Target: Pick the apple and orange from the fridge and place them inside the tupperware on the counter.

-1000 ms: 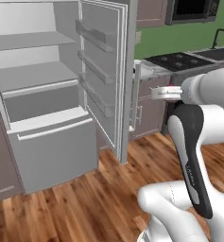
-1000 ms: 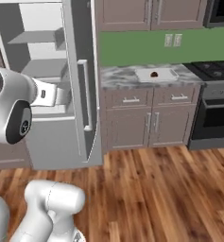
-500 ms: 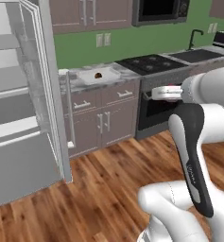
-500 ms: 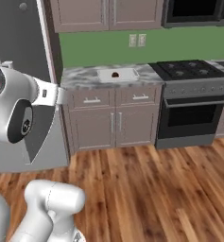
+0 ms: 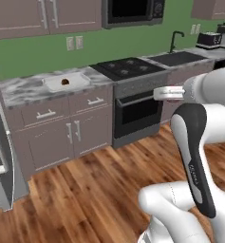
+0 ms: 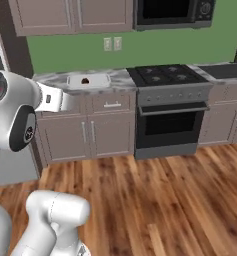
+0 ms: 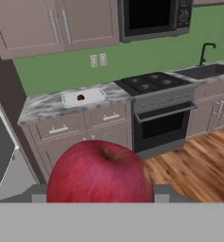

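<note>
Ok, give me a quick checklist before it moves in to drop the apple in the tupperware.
1. Apple in the gripper: ok, it sits close against the hand camera.
2. Tupperware on the counter: ok.
3. Orange in the tupperware: ok, a small dark ball lies in it.
4. Room left in the tupperware: ok, bare white floor beside the orange.
5. Finger contact on the apple: cannot tell, fingertips are hidden.
6. Within reach: not ok, the counter is far across the floor.

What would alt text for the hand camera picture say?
A big red apple fills the foreground. Behind it, a marbled counter carries a white tray with a small orange in it, beside a black stove.
</note>
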